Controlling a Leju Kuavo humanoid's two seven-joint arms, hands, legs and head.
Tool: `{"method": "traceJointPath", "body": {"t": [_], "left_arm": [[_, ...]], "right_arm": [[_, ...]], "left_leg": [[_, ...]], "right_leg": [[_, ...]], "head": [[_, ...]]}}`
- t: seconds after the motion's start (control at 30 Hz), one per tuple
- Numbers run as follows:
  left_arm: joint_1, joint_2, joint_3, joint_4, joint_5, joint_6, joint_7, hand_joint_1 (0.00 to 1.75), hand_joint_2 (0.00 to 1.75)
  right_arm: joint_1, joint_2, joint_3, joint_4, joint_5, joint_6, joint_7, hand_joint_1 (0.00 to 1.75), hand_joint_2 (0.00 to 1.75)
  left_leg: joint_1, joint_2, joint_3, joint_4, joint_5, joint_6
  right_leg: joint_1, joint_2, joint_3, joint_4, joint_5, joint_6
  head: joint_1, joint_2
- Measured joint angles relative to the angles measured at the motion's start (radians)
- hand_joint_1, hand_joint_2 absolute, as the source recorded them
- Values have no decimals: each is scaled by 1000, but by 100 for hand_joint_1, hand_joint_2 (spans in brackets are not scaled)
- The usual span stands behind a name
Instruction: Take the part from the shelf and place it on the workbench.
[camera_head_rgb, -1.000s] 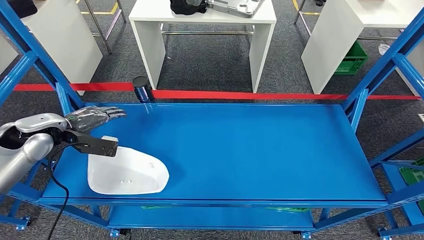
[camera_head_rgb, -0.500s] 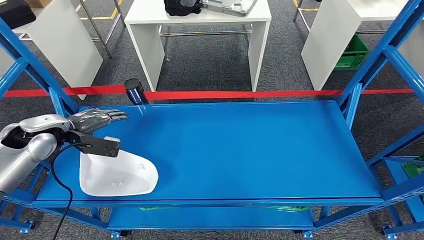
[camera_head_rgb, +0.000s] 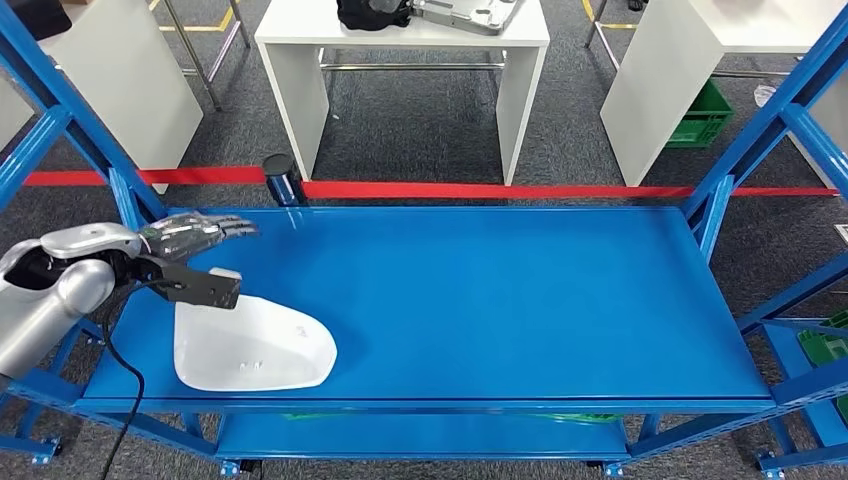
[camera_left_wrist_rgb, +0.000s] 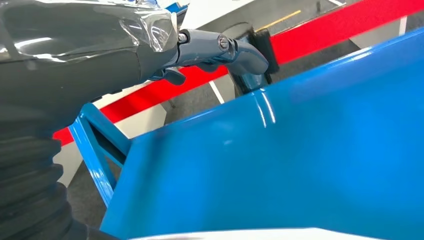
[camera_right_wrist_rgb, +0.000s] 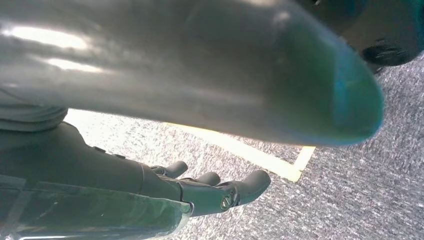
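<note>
Left hand (camera_head_rgb: 190, 240) spread, holding nothing, hovering over shelf (camera_head_rgb: 520, 290); white part (camera_head_rgb: 250, 350) lies just below its thumb. Advice: lower, get fingers under the rim before closing. Right hand (camera_right_wrist_rgb: 215, 192) hangs empty, fingers loosely extended

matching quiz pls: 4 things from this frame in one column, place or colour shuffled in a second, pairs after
1. white part
2. left hand
3. tape line
4. green crate

A. on the floor by a white table, far right
B. front left corner of the blue shelf
C. red, across the floor behind the shelf
D. over the shelf's left end, fingers extended, holding nothing

Pairs: 1-B, 2-D, 3-C, 4-A
</note>
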Motion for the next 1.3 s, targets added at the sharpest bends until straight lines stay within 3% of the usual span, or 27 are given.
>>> {"method": "traceJointPath", "body": {"t": [0.07,0.1,0.13,0.2,0.23,0.3,0.43,0.47,0.57,0.6,0.63,0.67,0.7,0.77,0.8,0.93,1.0,1.07,1.1,1.13,1.17,1.23,1.3], "left_arm": [[-3,-6,-9,8,8,-19,0,0,175],[-5,-8,-15,15,13,-31,0,0,175],[-10,-11,-22,23,18,-43,0,0,175],[-29,-14,-38,49,29,-66,-5,0,175],[-41,-15,-48,65,35,-75,-10,0,175],[-63,-17,-69,103,42,-80,-27,0,175],[-84,-20,-108,163,46,-74,-52,0,175],[-89,-21,-117,175,48,-73,-55,0,175],[-99,-29,-144,207,52,-76,-56,0,175],[-99,-33,-154,216,53,-79,-56,0,175],[-99,-36,-163,223,53,-81,-56,0,175],[-100,-38,-170,228,54,-83,-55,0,175],[-101,-40,-176,232,54,-84,-55,0,175],[-108,-42,-186,238,55,-84,-55,0,175],[-111,-43,-191,241,55,-84,-55,0,175],[-118,-46,-205,250,55,-84,-55,0,175],[-121,-49,-209,252,55,-84,-55,0,175],[-120,-53,-217,254,55,-84,-55,0,175],[-118,-55,-220,256,55,-84,-55,0,175],[-117,-57,-223,257,55,-84,-55,0,175],[-116,-58,-225,259,55,-84,-55,0,175],[-117,-60,-226,261,55,-84,-55,0,175],[-119,-60,-226,262,55,-84,-55,0,175]], "right_arm": [[1,0,0,-1,0,1,0,0,0],[1,0,0,-2,0,2,0,0,0],[1,-1,0,-2,0,3,0,0,0],[1,-5,0,-1,0,-1,-1,0,0],[0,-8,0,1,0,-5,-1,0,0],[-1,-12,0,5,0,-12,-1,0,0],[-1,-13,0,9,0,-12,0,0,0],[-1,-13,0,9,0,-12,0,0,0],[-2,-12,1,9,0,-12,2,0,0],[-2,-12,1,10,0,-12,3,0,0],[-2,-13,1,11,0,-14,4,0,0],[-2,-13,1,12,0,-15,5,0,0],[-2,-13,1,13,0,-18,6,0,0],[-4,-14,2,14,0,-21,6,0,0],[-5,-14,2,15,0,-21,6,0,0],[-6,-14,2,19,0,-22,6,0,0],[-6,-15,3,20,0,-22,6,0,0],[-6,-16,3,23,0,-22,6,0,0],[-6,-16,3,24,0,-22,6,0,0],[-6,-16,3,25,0,-22,6,0,0],[-6,-17,3,26,0,-23,7,0,0],[-6,-19,4,27,0,-23,7,0,0],[-6,-21,4,28,0,-23,7,0,0]], "left_leg": [[-2,0,-2,1,0,1],[-3,0,-2,1,0,1],[-3,-1,-2,3,0,1],[-3,-3,-3,9,-3,-3],[-6,-4,-5,14,-6,-7],[-10,-4,-10,22,-10,-16],[-6,-4,-23,45,-27,-32],[-4,-4,-40,83,-50,-38],[2,-3,-132,279,-137,-51],[3,-3,-151,316,-144,-52],[4,-3,-151,313,-132,-52],[4,-3,-132,269,-102,-50],[4,-3,-96,196,-64,-46],[0,-4,-30,66,-19,-37],[-3,-4,-14,35,-13,-33],[-3,-3,-5,11,-6,-13],[1,-1,0,-2,3,-1],[-2,-2,-2,-2,4,3],[-3,-2,-2,-2,4,3],[-4,-3,-3,-1,4,3],[-4,-3,-3,0,3,2],[-5,-5,-4,8,0,-3],[-9,-6,-11,20,-6,-12]], "right_leg": [[-1,0,-67,137,-47,0],[-1,0,-81,166,-52,5],[-2,0,-73,148,-39,13],[-3,-1,-5,9,17,26],[-2,-2,30,-61,40,25],[0,-2,63,-128,61,12],[-4,-1,64,-131,68,-11],[-7,-1,65,-132,69,-15],[-6,0,65,-132,68,-18],[-6,0,65,-132,67,-18],[-6,0,66,-131,67,-18],[-6,0,68,-131,67,-18],[-5,0,70,-132,66,-18],[-1,1,70,-132,67,-16],[0,1,68,-133,68,-14],[3,0,57,-125,64,3],[3,-1,17,-43,23,0],[2,-1,-50,98,-32,-3],[1,-1,-74,147,-46,-1],[1,-1,-80,158,-44,5],[-1,-1,-64,124,-26,13],[-2,-2,8,-22,28,25],[-1,-2,57,-118,59,17]], "head": [[0,0],[0,0],[0,0],[1,0],[1,0],[0,0],[-2,0],[-3,0],[-5,0],[-5,0],[-5,0],[-5,0],[-5,0],[-5,0],[-4,0],[-4,0],[-1,0],[0,0],[0,0],[1,0],[1,0],[1,0],[0,0]]}}
